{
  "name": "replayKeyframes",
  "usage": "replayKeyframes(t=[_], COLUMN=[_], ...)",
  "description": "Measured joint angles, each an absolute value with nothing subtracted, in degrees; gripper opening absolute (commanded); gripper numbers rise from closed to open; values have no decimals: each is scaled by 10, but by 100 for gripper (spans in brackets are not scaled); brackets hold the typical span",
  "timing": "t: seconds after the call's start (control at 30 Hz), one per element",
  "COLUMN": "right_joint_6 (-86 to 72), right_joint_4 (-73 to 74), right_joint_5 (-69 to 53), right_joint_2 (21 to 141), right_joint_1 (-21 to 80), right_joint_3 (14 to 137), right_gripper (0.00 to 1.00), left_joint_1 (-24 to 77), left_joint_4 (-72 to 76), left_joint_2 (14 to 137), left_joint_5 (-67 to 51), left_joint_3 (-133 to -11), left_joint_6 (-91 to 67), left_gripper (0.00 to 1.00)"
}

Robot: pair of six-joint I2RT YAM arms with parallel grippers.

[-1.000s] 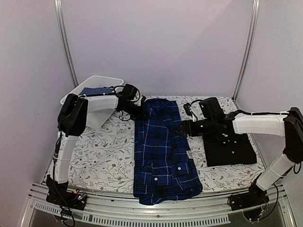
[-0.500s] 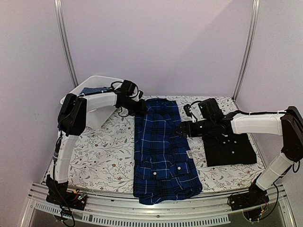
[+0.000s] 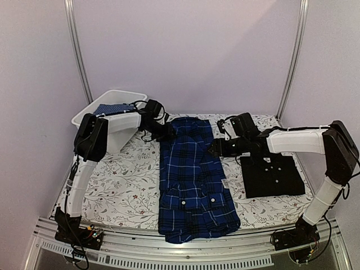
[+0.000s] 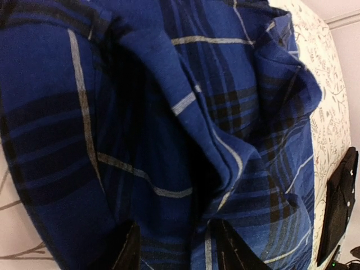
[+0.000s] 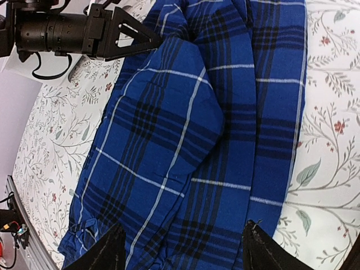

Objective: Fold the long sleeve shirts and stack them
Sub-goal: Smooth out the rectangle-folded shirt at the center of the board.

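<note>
Mid-fold: navy-and-blue plaid cloth shirt (image 3: 191, 174) narrowed lengthwise, left fingers (image 4: 127, 253) & right fingers (image 5: 104, 253) both parted at its top end; next prob. regrasp, fold hem-ward, stack w/ plain black shirt (image 3: 273, 177).

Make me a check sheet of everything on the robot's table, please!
Surface: flowery tablecloth, lying flat over the table.
Job's things: plaid shirt lying lengthwise in the middle, partly folded, rumpled at the collar end; black shirt folded on the right, apart from it.
Clutter: white bin at the far left corner, with a blue dotted cloth inside.
Grippers: left gripper open at the plaid shirt's far left edge; right gripper open over its right edge; neither seems to grip it.
Cables: black cables looped at both wrists.
Surroundings: plain pale walls and two metal poles.
</note>
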State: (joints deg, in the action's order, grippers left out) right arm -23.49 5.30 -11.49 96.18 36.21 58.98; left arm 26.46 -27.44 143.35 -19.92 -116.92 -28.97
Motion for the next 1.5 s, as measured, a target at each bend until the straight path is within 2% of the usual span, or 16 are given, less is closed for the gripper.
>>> replayKeyframes(t=[0.13,0.17,0.27,0.37,0.47,0.7,0.9,1.03,1.23,1.5], right_joint_6=[-235,-234,-230,-226,-227,-232,-263,-293,-318,-339], right_joint_4=[51,51,51,51,46,40,36,36,13,2], right_joint_5=[-105,-104,-112,-136,-170,-207,-211,-211,-218,-213], right_joint_2=[991,997,1024,1063,1113,1220,1302,1344,1350,1346], right_joint_1=[362,362,362,362,362,362,345,326,316,314], right_joint_3=[639,649,689,740,794,881,933,942,934,925], right_gripper=[49,42,30,24,23,23,24,23,23,27], left_joint_1=[265,265,269,274,284,298,287,275,268,261], left_joint_4=[-278,-278,-272,-249,-219,-187,-189,-187,-183,-179], left_joint_2=[1399,1383,1335,1296,1282,1353,1471,1506,1520,1604], left_joint_5=[-172,-166,-157,-165,-196,-253,-262,-268,-263,-305], left_joint_3=[-1157,-1151,-1133,-1111,-1090,-1089,-1173,-1225,-1246,-1373], left_joint_6=[-282,-280,-273,-278,-289,-303,-308,-321,-340,-356], left_gripper=[40,36,21,11,6,7,6,7,9,13])
